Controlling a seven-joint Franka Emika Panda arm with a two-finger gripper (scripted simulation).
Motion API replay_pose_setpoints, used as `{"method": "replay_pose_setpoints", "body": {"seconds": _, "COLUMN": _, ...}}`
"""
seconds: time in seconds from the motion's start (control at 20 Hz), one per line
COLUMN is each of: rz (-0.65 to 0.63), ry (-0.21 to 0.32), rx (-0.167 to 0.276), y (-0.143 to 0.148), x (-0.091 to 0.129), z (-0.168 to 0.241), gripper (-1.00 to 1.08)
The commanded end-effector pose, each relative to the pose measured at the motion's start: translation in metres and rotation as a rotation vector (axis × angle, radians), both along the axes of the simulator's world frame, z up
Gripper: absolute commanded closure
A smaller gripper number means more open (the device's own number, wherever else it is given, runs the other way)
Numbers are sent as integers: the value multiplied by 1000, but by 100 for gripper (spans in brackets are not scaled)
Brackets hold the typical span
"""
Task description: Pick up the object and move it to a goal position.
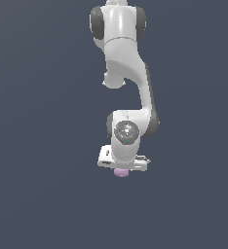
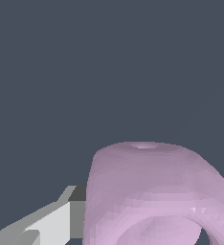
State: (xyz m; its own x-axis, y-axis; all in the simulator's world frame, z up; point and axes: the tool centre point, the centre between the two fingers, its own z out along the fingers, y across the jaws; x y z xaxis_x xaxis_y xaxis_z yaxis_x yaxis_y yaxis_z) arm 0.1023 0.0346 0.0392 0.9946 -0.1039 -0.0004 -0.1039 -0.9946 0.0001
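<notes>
The object (image 1: pixel 121 172) is a small pale pink-lilac rounded piece that pokes out just under the white hand in the exterior view. In the wrist view the object (image 2: pixel 152 191) fills the near part of the picture, with its ring-like opening toward the camera. My gripper (image 1: pixel 121 168) hangs straight down over it, with the object between its jaws. One grey-white finger (image 2: pixel 61 217) shows in the wrist view, its dark pad against the object's side. The other finger is hidden behind the object. The jaws appear closed on the piece.
The white arm (image 1: pixel 130 73) comes down from the top of the exterior view. All around is a plain dark grey-blue surface (image 1: pixel 38 146). No other objects or goal marker show.
</notes>
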Motion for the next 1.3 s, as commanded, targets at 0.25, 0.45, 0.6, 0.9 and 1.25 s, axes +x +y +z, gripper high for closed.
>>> {"method": "replay_pose_setpoints", "body": {"seconds": 0.25, "rz": 0, "ry": 0, "rx": 0, "y": -1, "x": -1, "z": 2, "gripper": 108}}
{"method": "replay_pose_setpoints", "body": {"seconds": 0.45, "rz": 0, "ry": 0, "rx": 0, "y": -6, "x": -4, "z": 10, "gripper": 108}}
{"method": "replay_pose_setpoints", "body": {"seconds": 0.6, "rz": 0, "ry": 0, "rx": 0, "y": -13, "x": -7, "z": 21, "gripper": 108}}
{"method": "replay_pose_setpoints", "body": {"seconds": 0.9, "rz": -1, "ry": 0, "rx": 0, "y": -36, "x": -20, "z": 57, "gripper": 108}}
{"method": "replay_pose_setpoints", "body": {"seconds": 1.25, "rz": -1, "ry": 0, "rx": 1, "y": -76, "x": -42, "z": 122, "gripper": 108}}
